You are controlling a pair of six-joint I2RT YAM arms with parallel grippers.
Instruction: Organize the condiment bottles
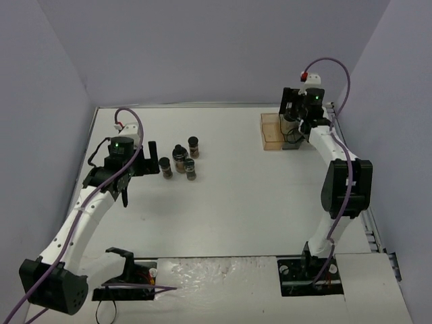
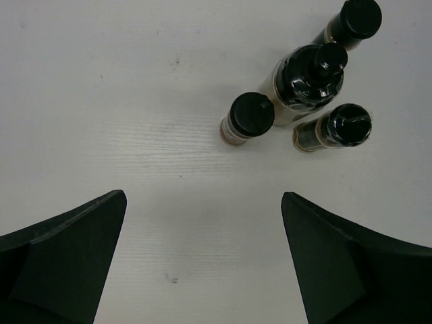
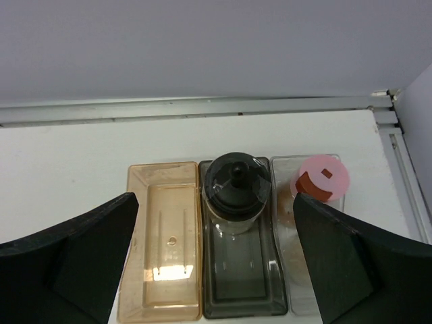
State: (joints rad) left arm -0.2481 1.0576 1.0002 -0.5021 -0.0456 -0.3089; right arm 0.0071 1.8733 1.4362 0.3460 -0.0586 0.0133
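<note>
We've right gripper (image 3: pixel 216 201) wide open, empty, above black-cap bottle (image 3: pixel 235 183) standing in tray (image 3: pixel 165 236), mid slot; left gripper (image 2: pixel 202 194) open too, empty, facing four loose bottles (image 2: pixel 307 75) for nxt pick

The white bench (image 2: pixel 101 81) is showing faint grey streaks in the left wrist view, where four jars (image 2: pixel 251 113) at the upper right are wearing glossy black caps over brownish contents and the left claw (image 2: pixel 202 199) is looking matte black. In the right wrist view the tray (image 3: pixel 165 256) is running amber, smoky grey and clear from left to right, with the centre jar (image 3: pixel 235 187) wearing a black cap and the right-hand jar (image 3: pixel 320 177) wearing a pink cap marked rust-red.
</note>
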